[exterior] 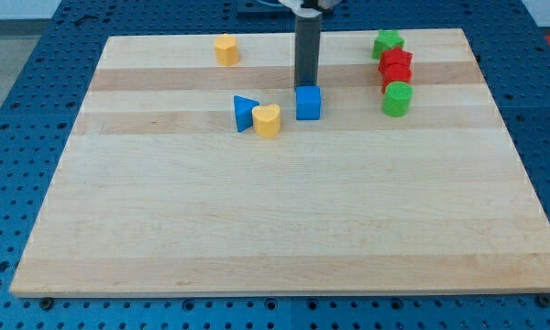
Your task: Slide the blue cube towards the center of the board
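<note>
The blue cube (308, 103) sits in the upper middle of the wooden board (284, 229). My tip (305, 85) is at the cube's top edge, just behind it toward the view's top, touching or nearly touching it. The dark rod rises straight up from there to the view's top edge.
A blue triangular block (245, 113) and a yellow heart-shaped block (268, 120) lie just left of the cube. A yellow block (225, 49) is at the top left. At the top right stand a green star-like block (388, 43), red blocks (396, 68) and a green cylinder (397, 98).
</note>
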Available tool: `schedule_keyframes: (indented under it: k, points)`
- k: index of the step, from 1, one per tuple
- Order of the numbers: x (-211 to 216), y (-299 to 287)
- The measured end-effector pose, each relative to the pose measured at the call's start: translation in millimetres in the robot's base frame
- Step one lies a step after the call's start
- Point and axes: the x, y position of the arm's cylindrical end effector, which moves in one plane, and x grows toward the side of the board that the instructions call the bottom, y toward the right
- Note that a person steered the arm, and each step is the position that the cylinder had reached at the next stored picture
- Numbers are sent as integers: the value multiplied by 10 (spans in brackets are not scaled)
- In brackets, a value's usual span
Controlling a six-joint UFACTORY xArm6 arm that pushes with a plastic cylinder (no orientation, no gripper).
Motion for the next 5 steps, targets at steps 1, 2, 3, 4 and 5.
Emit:
schedule_keyframes:
  k: [1,2,3,4,5]
  points:
    - [19,-111]
    - [211,-111]
    - [404,-111]
    - [467,47]
    - [467,542]
